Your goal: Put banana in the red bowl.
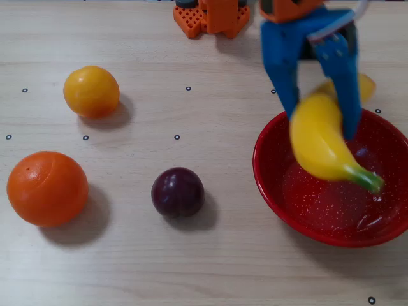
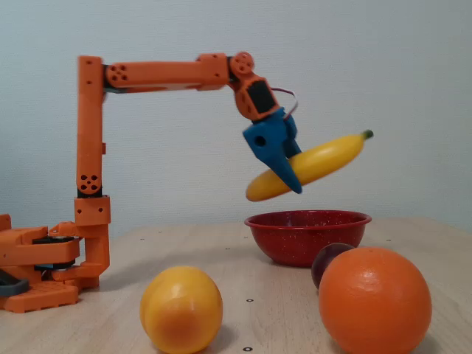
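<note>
Pickup and carry look done: blue two-finger gripper (image 1: pixel 319 121) has its jaws clamped on the glossy yellow plastic banana (image 1: pixel 322 143), hanging over the speckled red bowl (image 2: pixel 307 234) (stem toward 4 o'clock overhead), just the drop left

My tool (image 1: pixel 319 115) is bright blue on an orange arm (image 2: pixel 158 74); the banana (image 1: pixel 319 143) glossy yellow with a green stem end; the red bowl (image 1: pixel 280 204) carries fine white speckles; the tabletop (image 1: pixel 191 268) is pale woodgrain dotted with small dark rings; the plum (image 1: pixel 178 191) is deep purple.
</note>
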Controlling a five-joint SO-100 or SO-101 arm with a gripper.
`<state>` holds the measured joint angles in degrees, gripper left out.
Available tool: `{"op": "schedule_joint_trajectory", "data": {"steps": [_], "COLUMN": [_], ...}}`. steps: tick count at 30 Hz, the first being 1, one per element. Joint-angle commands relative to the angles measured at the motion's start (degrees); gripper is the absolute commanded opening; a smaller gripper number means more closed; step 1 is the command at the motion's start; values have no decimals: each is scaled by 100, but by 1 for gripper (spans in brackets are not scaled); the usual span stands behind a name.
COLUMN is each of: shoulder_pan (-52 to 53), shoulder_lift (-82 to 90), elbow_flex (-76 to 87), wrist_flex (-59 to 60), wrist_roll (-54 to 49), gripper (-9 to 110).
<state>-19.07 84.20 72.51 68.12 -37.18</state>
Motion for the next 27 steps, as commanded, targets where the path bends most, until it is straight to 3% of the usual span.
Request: {"op": "schedule_joint_trajectory", "data": {"steps": [1, 27], "shoulder_pan": [-88, -510], "shoulder_lift": [44, -1477], "elbow_flex": [-1011, -2180], "wrist_flex": [-35, 976], "wrist_roll": [141, 756], "gripper": [0, 0]}}
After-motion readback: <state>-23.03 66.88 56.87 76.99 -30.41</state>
